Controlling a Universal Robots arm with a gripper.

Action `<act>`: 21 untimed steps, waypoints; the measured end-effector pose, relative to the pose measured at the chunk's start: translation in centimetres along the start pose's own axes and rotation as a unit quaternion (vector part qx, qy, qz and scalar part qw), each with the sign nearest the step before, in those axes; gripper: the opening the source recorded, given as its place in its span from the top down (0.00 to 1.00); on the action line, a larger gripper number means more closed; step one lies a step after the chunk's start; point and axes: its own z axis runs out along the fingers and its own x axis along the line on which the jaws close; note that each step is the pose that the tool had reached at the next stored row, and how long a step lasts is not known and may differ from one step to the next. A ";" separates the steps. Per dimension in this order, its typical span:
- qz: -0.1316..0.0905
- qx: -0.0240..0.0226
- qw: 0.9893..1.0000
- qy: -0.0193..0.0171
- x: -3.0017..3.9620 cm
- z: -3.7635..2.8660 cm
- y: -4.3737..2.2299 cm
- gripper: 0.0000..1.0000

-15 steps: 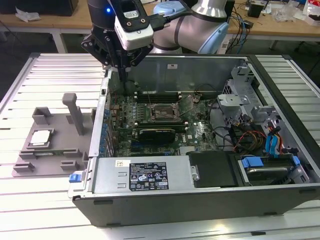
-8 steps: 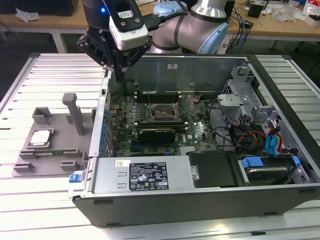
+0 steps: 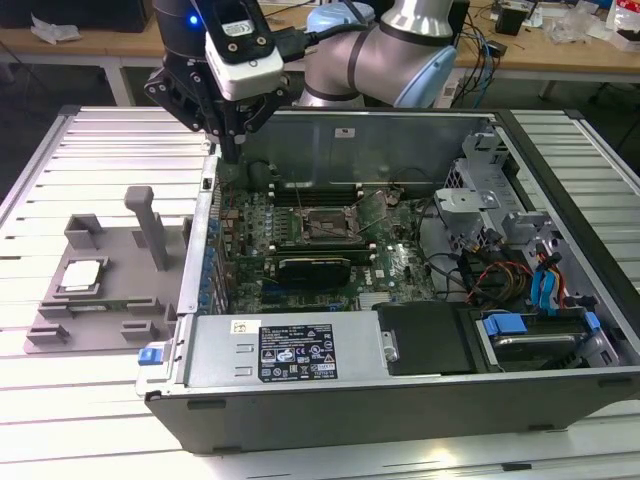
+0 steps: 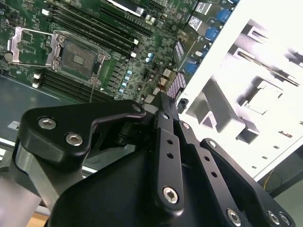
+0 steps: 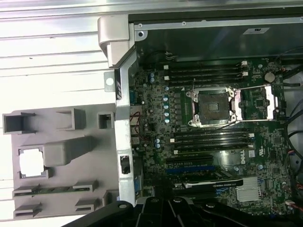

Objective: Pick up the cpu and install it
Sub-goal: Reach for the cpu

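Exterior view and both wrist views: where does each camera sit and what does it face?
Exterior view: off the arm, looking down into the open computer case; arm and gripper show above it.
First wrist view: on the arm, facing down at socket and cpu; gripper shows.
Second wrist view: on the arm, facing past the gripper toward the motherboard.
Shared: the socket, in both wrist views.

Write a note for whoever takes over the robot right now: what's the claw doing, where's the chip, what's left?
Claw: shut, holding nothing, above the side wall of the open dark metal computer case.
Small flat silver-grey square cpu: lying in the grey plastic fixture, outside the case, apart from the claw.
Square black-framed motherboard socket: open, no chip in it.
Done: nothing yet. Left: cpu not picked up, not installed.
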 end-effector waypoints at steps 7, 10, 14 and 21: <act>0.000 0.000 1.000 0.000 0.99 -0.02 -0.07 0.89; 0.000 0.000 1.000 0.000 1.26 -0.03 -0.09 0.89; 0.000 0.000 1.000 0.000 1.68 -0.04 -0.13 0.89; 0.000 0.000 1.000 0.000 2.49 -0.07 -0.19 0.89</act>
